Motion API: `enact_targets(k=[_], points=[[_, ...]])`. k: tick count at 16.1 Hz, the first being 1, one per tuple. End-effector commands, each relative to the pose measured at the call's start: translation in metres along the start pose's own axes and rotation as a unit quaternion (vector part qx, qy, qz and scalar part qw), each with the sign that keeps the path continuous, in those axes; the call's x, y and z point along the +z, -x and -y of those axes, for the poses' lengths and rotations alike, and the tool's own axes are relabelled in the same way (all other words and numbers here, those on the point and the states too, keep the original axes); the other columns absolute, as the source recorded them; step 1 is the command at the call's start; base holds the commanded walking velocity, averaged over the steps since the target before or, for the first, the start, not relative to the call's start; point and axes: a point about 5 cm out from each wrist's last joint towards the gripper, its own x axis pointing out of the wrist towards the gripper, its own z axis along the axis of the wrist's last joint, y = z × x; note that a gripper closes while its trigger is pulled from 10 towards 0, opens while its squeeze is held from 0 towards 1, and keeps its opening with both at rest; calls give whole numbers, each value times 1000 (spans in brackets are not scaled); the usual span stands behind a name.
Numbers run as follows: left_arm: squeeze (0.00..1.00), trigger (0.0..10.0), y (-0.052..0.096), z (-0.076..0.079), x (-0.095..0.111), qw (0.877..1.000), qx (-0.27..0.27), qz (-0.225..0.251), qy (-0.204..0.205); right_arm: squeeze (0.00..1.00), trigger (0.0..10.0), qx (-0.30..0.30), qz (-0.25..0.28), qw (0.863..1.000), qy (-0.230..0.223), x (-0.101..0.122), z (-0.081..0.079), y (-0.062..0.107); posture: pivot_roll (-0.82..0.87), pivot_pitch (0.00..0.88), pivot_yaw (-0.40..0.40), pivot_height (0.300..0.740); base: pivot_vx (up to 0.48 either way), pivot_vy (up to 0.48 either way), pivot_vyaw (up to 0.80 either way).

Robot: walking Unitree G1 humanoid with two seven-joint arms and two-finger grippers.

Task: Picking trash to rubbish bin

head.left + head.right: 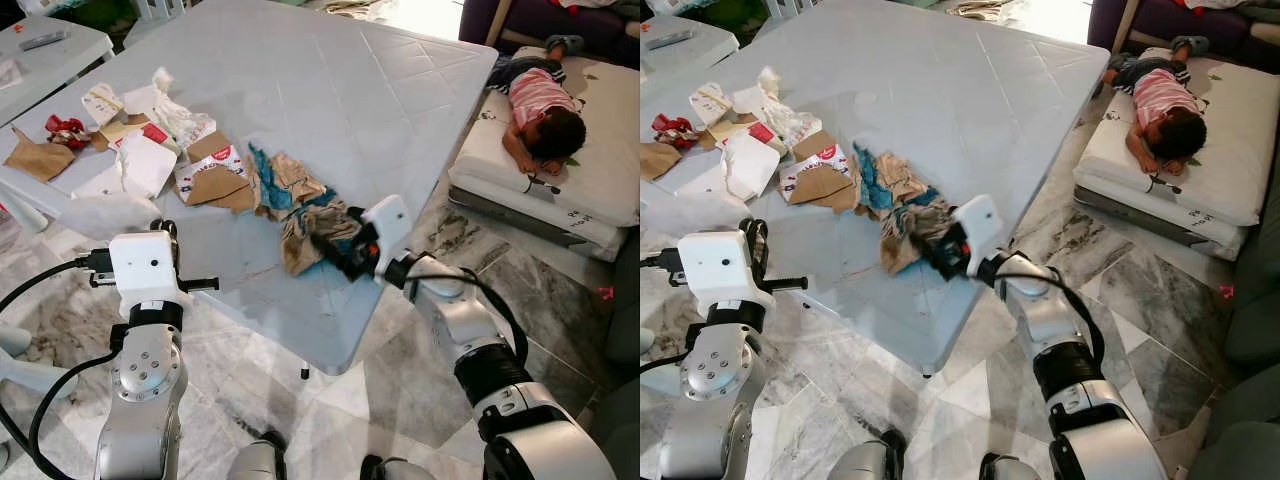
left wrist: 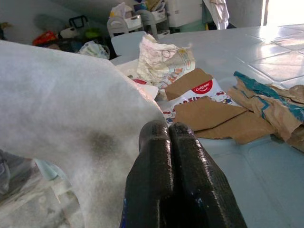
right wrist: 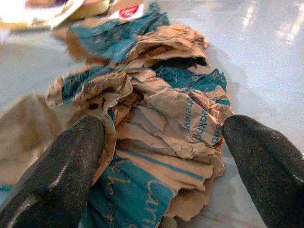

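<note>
Most of the trash is not yet cleared: we count a spread of torn cardboard (image 1: 215, 185), white wrappers (image 1: 140, 165) and a red wrapper (image 1: 65, 128) across the left half of the table (image 1: 380, 90). Centre frame, our right gripper (image 3: 164, 156) has fingers spread wide either side of the crumpled brown-and-teal paper bag (image 3: 161, 123), not yet closed on it. Lower left, our left gripper (image 2: 172, 156) has its fingers pressed together beside a white sheet (image 2: 61, 118); we cannot tell if it pinches it. Upper right, a person (image 1: 540, 105) lies on a mattress (image 1: 600, 170).
</note>
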Motion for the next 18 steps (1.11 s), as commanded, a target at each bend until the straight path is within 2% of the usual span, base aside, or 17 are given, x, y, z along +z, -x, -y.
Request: enact_targets(k=[1, 4, 10, 14, 18], points=[[0, 0, 0, -1, -2, 1000, 0, -7, 2, 0, 0, 10, -50, 999, 15, -20, -8, 4, 146, 208, 13, 740, 0, 0, 0], [0, 0, 0, 0, -2, 1000, -2, -5, 3, 0, 0, 0, -78, 996, 37, -30, -4, 10, 147, 205, 13, 740, 0, 0, 0], [0, 0, -1, 2, -1, 1000, -2, -3, 6, 0, 0, -3, -81, 996, 39, -32, -3, 10, 144, 197, 7, 740, 0, 0, 0], [0, 0, -2, 2, -1, 1000, -2, -1, 11, 0, 0, -30, -63, 998, 8, -27, 3, 9, 144, 197, 6, 740, 0, 0, 0], [0, 0, -2, 3, 0, 1000, -4, 0, 15, 0, 0, -74, -25, 997, -26, -15, 15, 9, 144, 197, 6, 740, 0, 0, 0]])
